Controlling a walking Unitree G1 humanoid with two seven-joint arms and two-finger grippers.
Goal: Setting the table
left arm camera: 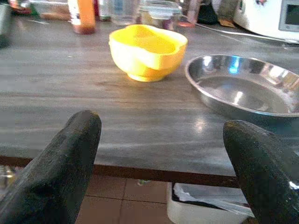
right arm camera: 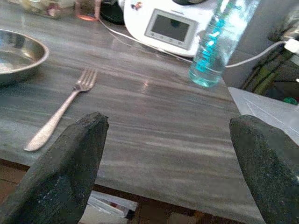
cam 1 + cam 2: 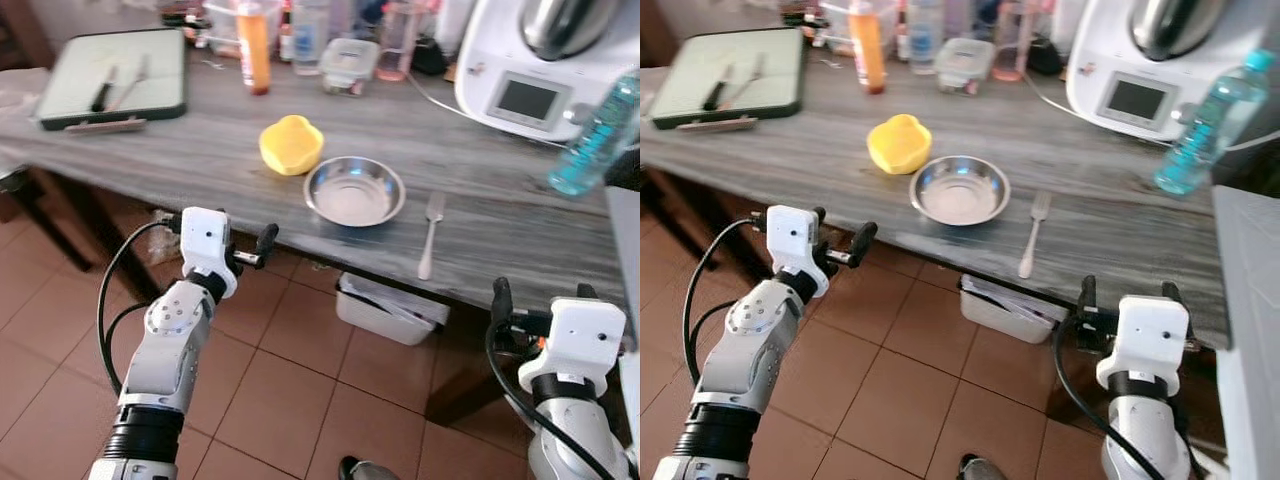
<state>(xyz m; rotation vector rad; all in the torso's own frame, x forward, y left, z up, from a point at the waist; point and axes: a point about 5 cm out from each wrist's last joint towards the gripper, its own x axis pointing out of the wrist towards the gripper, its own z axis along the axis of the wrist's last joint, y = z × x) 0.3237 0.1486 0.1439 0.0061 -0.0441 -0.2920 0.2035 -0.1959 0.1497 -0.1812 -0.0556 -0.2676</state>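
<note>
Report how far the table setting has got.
Looks done: a steel plate lies near the table's front edge, a yellow bowl touching or nearly touching its far-left rim, a fork apart on its right. In hand: nothing; the left gripper and right gripper are open and empty, at the table's front edge. Left: perhaps the knife on the tray at the far left.

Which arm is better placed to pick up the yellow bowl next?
Left. The left gripper, jaws open, faces the yellow bowl across the table edge; the right gripper faces the fork and water bottle.
</note>
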